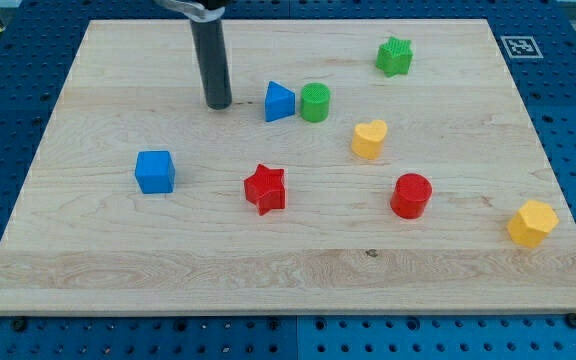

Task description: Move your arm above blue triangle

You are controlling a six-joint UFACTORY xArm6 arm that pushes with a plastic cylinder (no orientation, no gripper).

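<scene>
So the wooden board takes up pretty much the whole view, sitting on a blue pegboard-type table, with a little black-and-white marker tag off the board's top-right corner.

Next biggest thing is the dark rod coming down from the view's top, and my tip is planted on the board in the upper-left-of-centre area. No fingers on this rig at all, it's just a plain rod, so there's nothing to spread, squeeze or pinch with.

Now the blocks. The blue triangle, which is the one I care about, sits just to the view's right of my tip, near but not touching, there's a visible strip of bare wood between them. A green cylinder is right up against the triangle's far side, touching or close to it, hard to say. The rest are well apart: blue cube lower left, red star lower middle, yellow heart, red cylinder, green star up top, and a yellow hexagon-ish block far right.

Progress-wise, I'd call it not there yet. My tip is level with the triangle rather than above it, so what's left looks like a short hop up and to the right, to the bare spot just above the triangle, without knocking it.
</scene>
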